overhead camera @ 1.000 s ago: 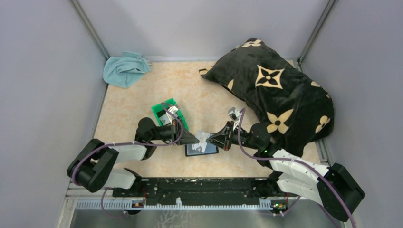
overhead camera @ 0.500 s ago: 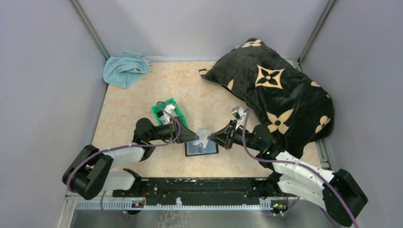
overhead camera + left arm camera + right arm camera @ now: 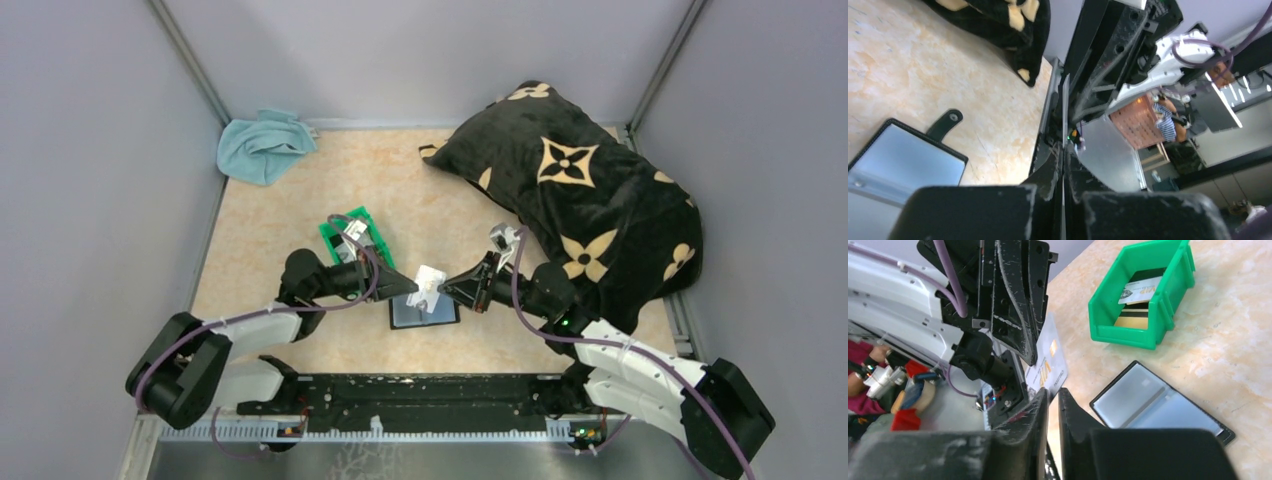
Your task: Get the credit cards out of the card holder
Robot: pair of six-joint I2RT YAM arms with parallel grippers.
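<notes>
The card holder (image 3: 424, 314) lies open on the table, its grey-blue panels up (image 3: 1158, 405) (image 3: 903, 155). High above it a pale credit card (image 3: 430, 282) with gold markings (image 3: 1050, 362) hangs in the air between both grippers. My left gripper (image 3: 412, 287) is shut on its left end; its wrist view shows the card edge-on between the pressed fingers (image 3: 1064, 157). My right gripper (image 3: 446, 288) has the card's other corner at its tips (image 3: 1050, 392), with only a thin slit beside it. More credit cards (image 3: 1140, 290) lie in the green bin.
The green bin (image 3: 350, 232) (image 3: 1128, 330) stands just behind the left gripper. A black pillow with tan flowers (image 3: 580, 190) fills the back right. A blue cloth (image 3: 262, 145) lies in the back left corner. The black rail (image 3: 420, 392) runs along the near edge.
My left gripper opened briefly and closed again on the card's left end. The card rose slightly, high above the holder. My right gripper's jaws eased a hair apart.
</notes>
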